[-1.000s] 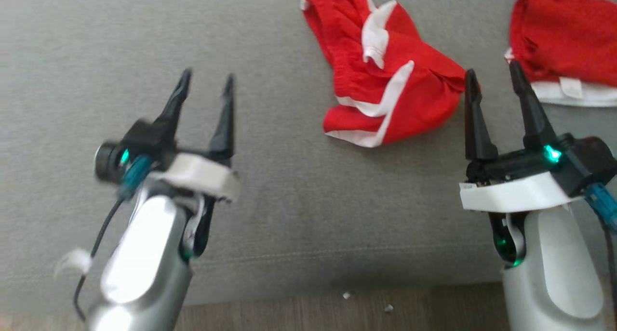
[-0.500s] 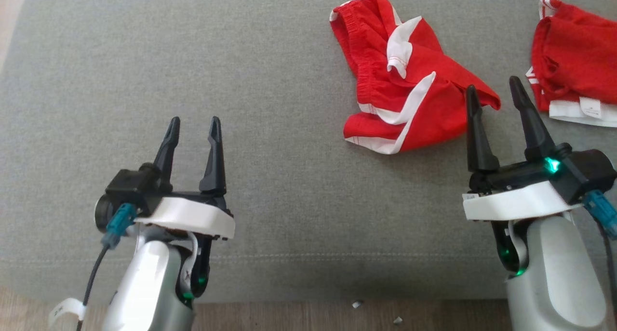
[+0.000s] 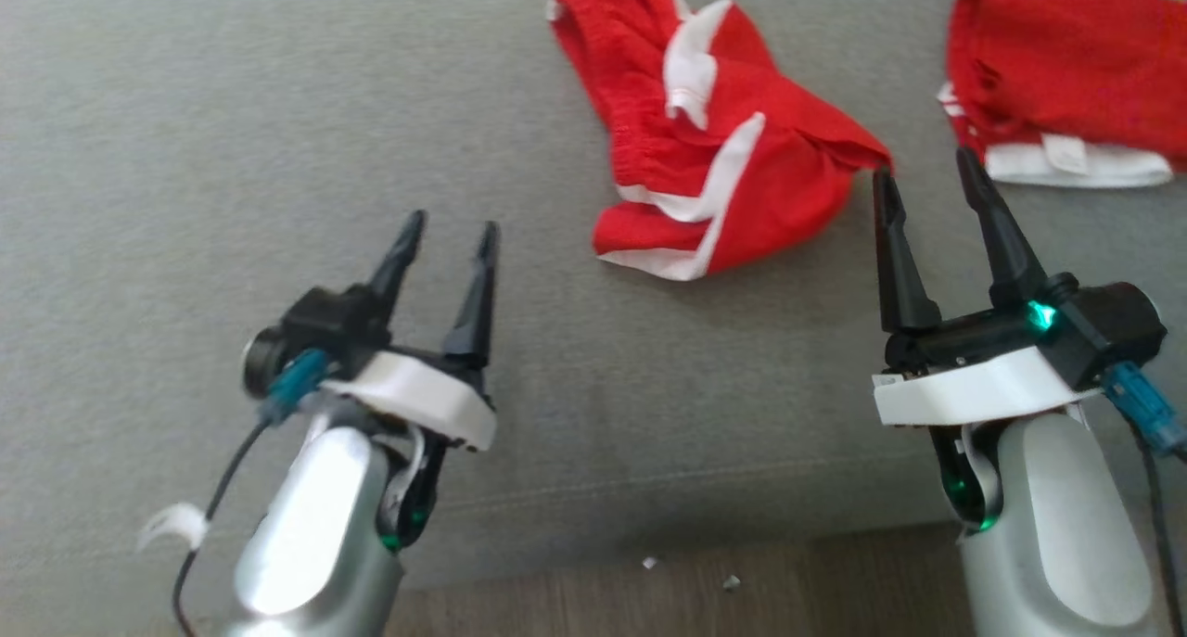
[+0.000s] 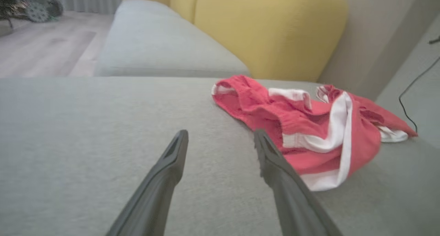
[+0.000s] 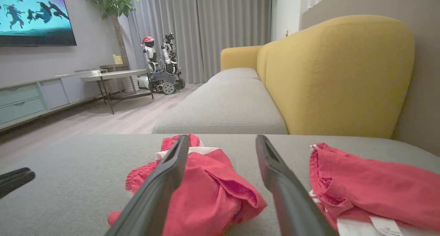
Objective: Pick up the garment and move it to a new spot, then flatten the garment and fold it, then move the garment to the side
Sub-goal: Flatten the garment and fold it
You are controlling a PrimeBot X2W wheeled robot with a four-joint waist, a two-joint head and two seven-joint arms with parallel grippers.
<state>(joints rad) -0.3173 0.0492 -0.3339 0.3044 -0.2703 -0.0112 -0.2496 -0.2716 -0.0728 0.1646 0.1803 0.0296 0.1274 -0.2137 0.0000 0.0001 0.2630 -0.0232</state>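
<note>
Across the grey cushion [image 3: 185, 155], bare fabric spreads wide to the left, and its front edge meets the wooden floor [image 3: 788, 581]. The crumpled red shorts [image 3: 714, 146] lie mid-cushion, long axis running away from the robot, one corner pointing at the right gripper [image 3: 923, 164]. It and the left gripper [image 3: 450, 229] hover spread and empty. Another red garment [image 3: 1057, 71] lies to the right. The right wrist view adds a yellow backrest [image 5: 337, 74] and a television [image 5: 34, 16].

Everything is lit softly and evenly. The head view is blurred; a faint shadow is cast beneath the garment [image 3: 788, 192].
</note>
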